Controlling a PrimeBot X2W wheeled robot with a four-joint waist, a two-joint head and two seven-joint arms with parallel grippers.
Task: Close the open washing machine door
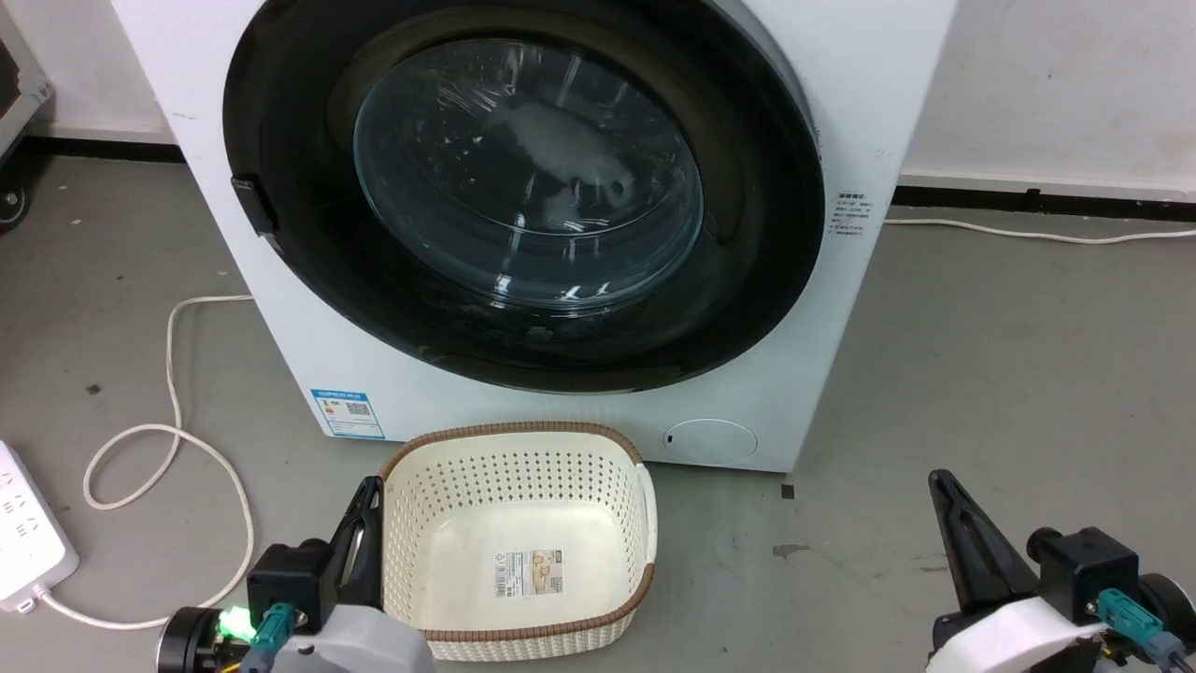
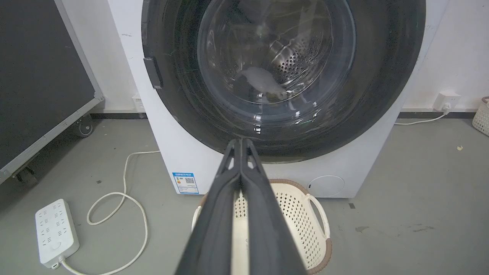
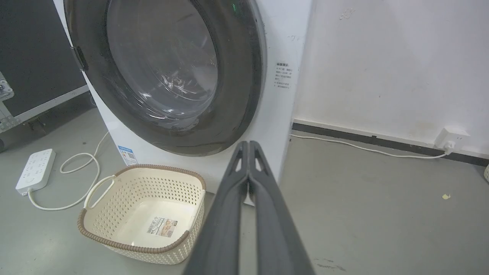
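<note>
Your left gripper (image 1: 372, 488) sits low at the near left, fingers pressed together, nothing held, its tip just beside the left rim of the basket (image 1: 523, 428). Right gripper (image 1: 939, 479) is low at the near right, fingers together too, empty, over bare floor and well apart from the basket. Both wrist views confirm it: finger pairs meet at the tips.

Washing machine (image 1: 869, 112) stands straight ahead past the basket. Washing machine door (image 1: 528, 178) lies against the front, with the black ring covering the opening and drum holes visible through the glass bowl. From the right wrist view the ring looks flush to the white panel, no gap you can make out. Whether it is latched, you cannot tell.

Step call: the closing looks done or at its last press. If you doubt the latch, next move is a flat push with the left gripper on the ring near the black tab (image 1: 254, 204), clearing the basket on the way up. Power strip (image 1: 28, 547) and cable (image 1: 173, 374) lie off left, out of the path.
</note>
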